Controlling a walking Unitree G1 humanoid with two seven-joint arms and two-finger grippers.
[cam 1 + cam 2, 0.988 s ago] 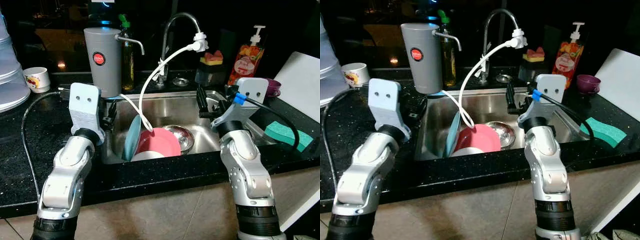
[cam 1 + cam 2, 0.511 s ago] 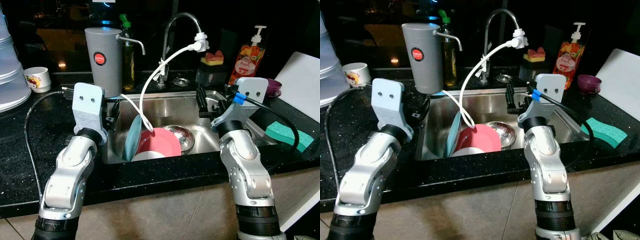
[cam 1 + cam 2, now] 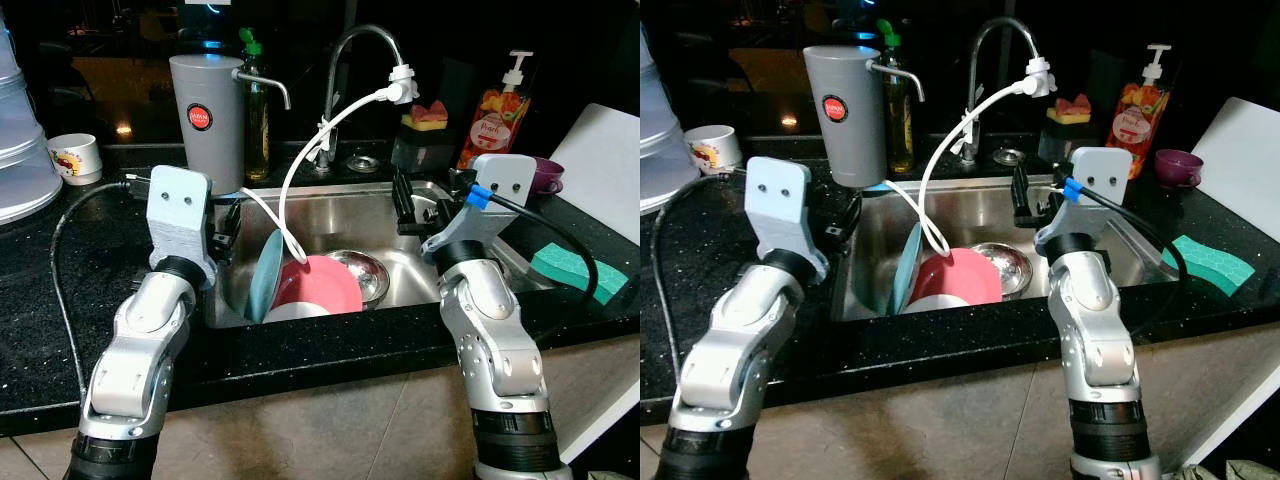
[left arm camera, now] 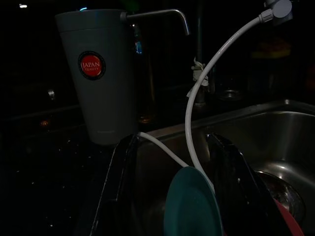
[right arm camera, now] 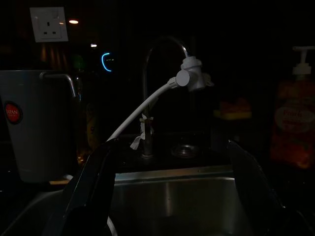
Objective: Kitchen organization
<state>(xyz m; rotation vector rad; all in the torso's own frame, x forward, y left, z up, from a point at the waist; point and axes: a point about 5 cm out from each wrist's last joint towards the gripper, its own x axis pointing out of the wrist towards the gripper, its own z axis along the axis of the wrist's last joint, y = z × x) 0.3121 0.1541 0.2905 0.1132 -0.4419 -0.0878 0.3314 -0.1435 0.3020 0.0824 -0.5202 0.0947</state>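
Observation:
A steel sink (image 3: 340, 214) holds a teal plate (image 3: 264, 275) standing on edge, a pink plate (image 3: 325, 282) leaning beside it, a white bowl (image 3: 295, 312) at the front and a steel bowl (image 3: 366, 270) behind. My left gripper (image 3: 224, 226) hovers open over the sink's left rim; in the left wrist view the teal plate (image 4: 190, 206) rises between its spread fingers (image 4: 120, 162). My right gripper (image 3: 403, 206) is open above the sink's right half, holding nothing, and points at the faucet (image 5: 165, 44).
A white hose (image 3: 300, 160) runs from the faucet (image 3: 352, 45) down into the sink. A grey water filter (image 3: 205, 118) and green-capped bottle stand behind the left rim. Soap bottle (image 3: 491, 112), purple cup (image 3: 546, 172), green sponge (image 3: 575, 268) and white board (image 3: 600, 165) are at the right; a mug (image 3: 75, 158) at far left.
My left gripper has shifted a little to the right, closer to the sink's left rim. The right arm and the dishes have stayed put.

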